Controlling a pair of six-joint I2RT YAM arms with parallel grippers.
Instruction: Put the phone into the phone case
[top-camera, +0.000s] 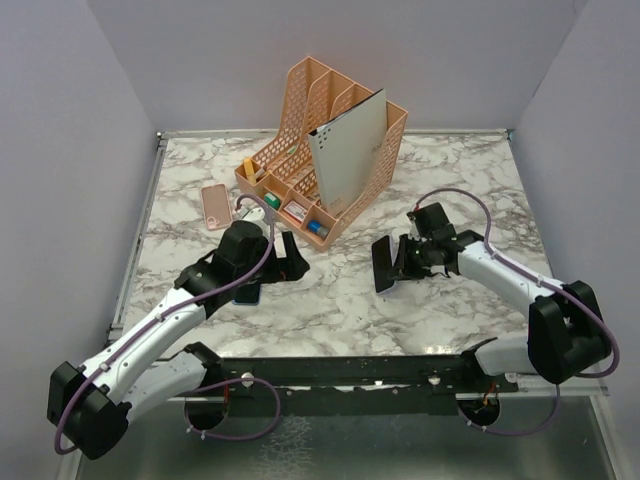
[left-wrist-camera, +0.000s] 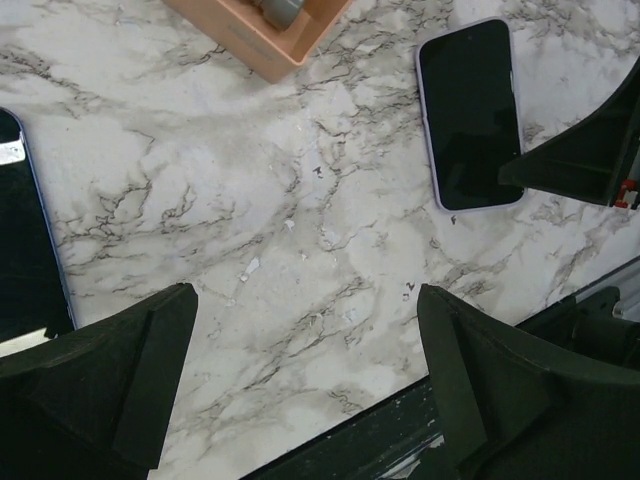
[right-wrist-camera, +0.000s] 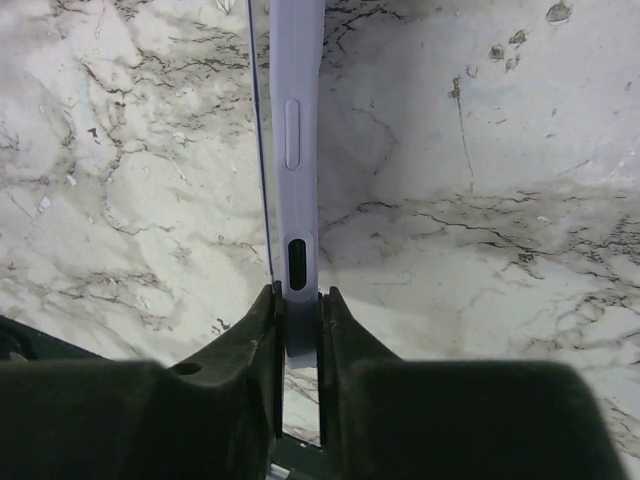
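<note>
While right fingers (right-wrist-camera: 245, 350) pinch phone (right-wrist-camera: 297, 150) edge-on — left fingers (left-wrist-camera: 100, 385) spread.

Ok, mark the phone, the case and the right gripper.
phone (left-wrist-camera: 468, 110), left wrist view, screen centre
phone case (top-camera: 215, 207), top view, centre of pink face
right gripper (right-wrist-camera: 298, 302), right wrist view, between its fingertips

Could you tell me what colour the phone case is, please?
The phone case is pink; top external view.
</note>
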